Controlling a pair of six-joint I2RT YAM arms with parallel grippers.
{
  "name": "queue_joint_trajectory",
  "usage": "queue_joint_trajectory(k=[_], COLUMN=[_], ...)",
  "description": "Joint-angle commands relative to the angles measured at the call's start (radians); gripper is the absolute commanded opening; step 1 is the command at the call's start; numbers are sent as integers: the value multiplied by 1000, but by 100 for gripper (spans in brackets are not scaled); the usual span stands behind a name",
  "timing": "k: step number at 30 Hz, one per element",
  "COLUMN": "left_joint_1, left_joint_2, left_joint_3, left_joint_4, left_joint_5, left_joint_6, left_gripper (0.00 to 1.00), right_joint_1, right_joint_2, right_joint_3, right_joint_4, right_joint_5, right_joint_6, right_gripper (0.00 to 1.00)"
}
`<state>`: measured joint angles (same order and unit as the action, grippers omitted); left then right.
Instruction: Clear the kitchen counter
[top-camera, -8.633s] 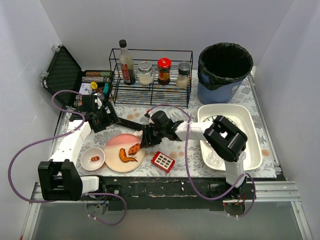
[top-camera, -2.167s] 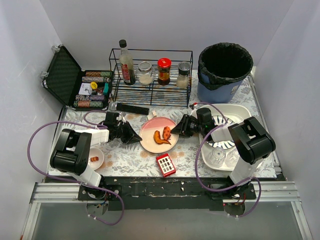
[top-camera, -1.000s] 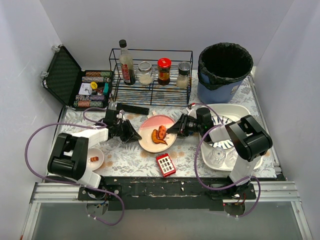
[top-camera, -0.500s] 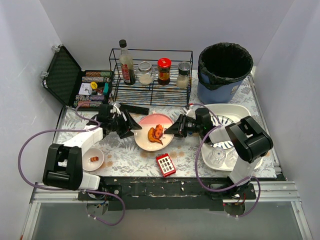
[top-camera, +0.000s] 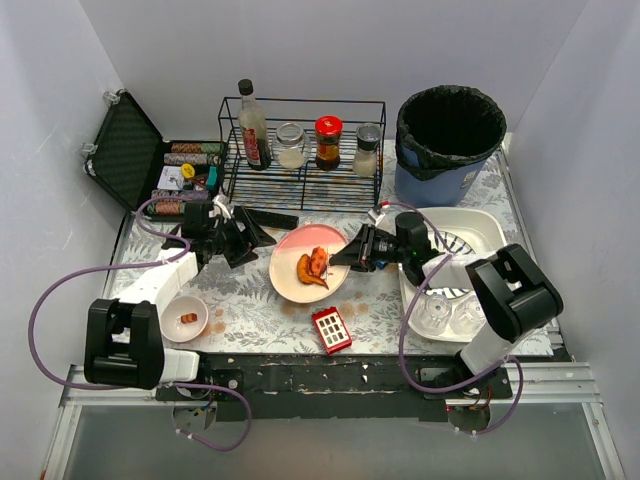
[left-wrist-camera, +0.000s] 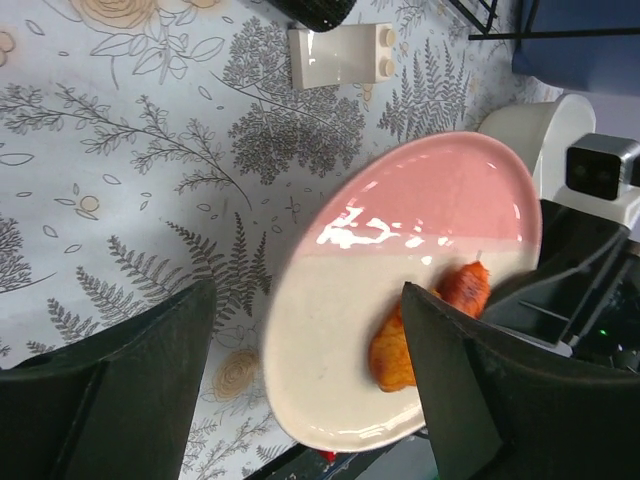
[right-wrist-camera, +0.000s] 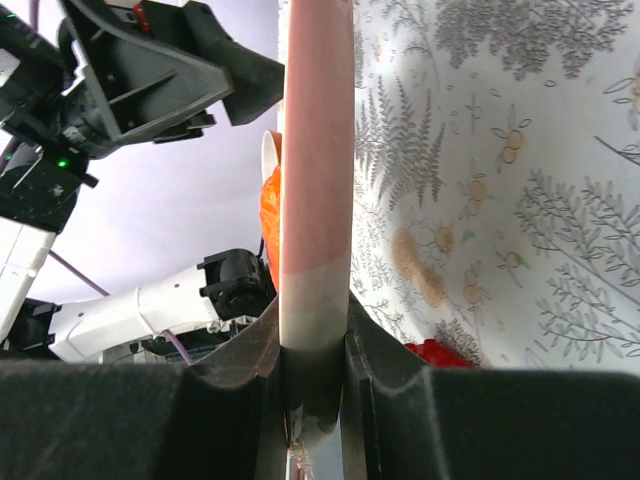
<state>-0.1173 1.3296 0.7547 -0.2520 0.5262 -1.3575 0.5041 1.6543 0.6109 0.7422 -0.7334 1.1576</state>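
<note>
A pink-and-white plate (top-camera: 300, 252) with orange food pieces (top-camera: 314, 266) hangs tilted just above the patterned kitchen counter (top-camera: 250, 300). My right gripper (top-camera: 347, 258) is shut on the plate's right rim. In the right wrist view the plate (right-wrist-camera: 315, 150) is edge-on between my fingers (right-wrist-camera: 255, 370). My left gripper (top-camera: 250, 238) is open and empty, just left of the plate and not touching it. In the left wrist view the plate (left-wrist-camera: 420, 220) lies beyond my open fingers (left-wrist-camera: 140, 390).
A small white bowl (top-camera: 185, 318) with a food scrap sits front left and a red keypad device (top-camera: 327, 328) front centre. A white tub (top-camera: 485, 235) holds glasses at right. At the back are a blue bin (top-camera: 450, 135), wire rack (top-camera: 300, 150), black case (top-camera: 125, 150) and remote (top-camera: 265, 217).
My left gripper has drawn back and to the left, away from the plate's rim. The right gripper still holds the plate, which has been lifted and carried to the right.
</note>
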Motion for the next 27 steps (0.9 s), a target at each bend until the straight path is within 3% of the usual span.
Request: queue_joint_trajectory(k=[1, 10, 27], left_joint_1=[15, 27, 39], left_joint_2=[-53, -56, -61], left_joint_3=[23, 34, 29], left_joint_4=[-39, -72, -85], left_joint_5=[-54, -121, -123], left_joint_6=[32, 57, 70], left_gripper=[75, 82, 85], right_joint_1=[-10, -38, -191], right_joint_2=[-131, -284, -436], right_joint_3=[55, 151, 314], right_joint_4=[66, -191, -216], right_joint_5=[-67, -21, 8], right_joint_6=[37, -27, 234], right_gripper=[1, 1, 1])
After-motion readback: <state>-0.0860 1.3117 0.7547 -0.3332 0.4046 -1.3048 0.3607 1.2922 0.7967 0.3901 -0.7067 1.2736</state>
